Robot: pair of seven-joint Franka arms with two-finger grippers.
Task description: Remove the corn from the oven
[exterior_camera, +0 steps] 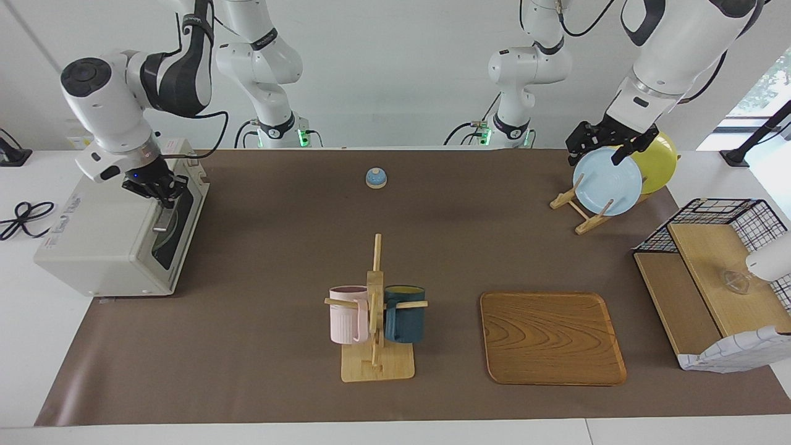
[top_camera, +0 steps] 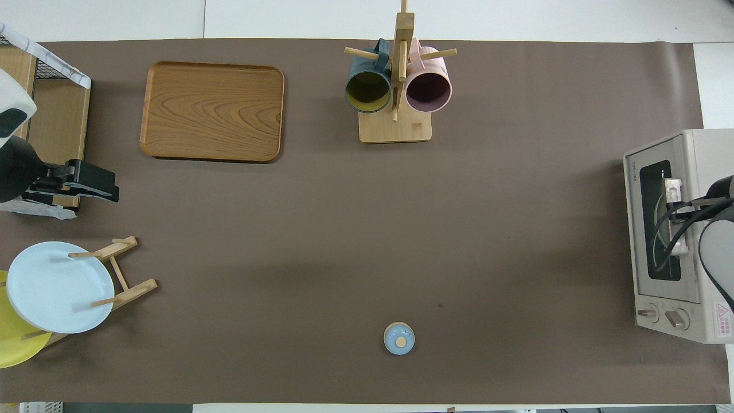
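corn: not visible | oven (exterior_camera: pixel 105 238) door shut | right hand (exterior_camera: pixel 162 193) at handle

Off-white oven (exterior_camera: pixel 105 241) at right arm's end, door seemingly shut; corn unseen.

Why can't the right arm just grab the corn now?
Probably it can't yet. The oven door looks shut, and no corn shows through its dark glass. The right gripper is at the door's bar handle, so the door likely has to come down first.
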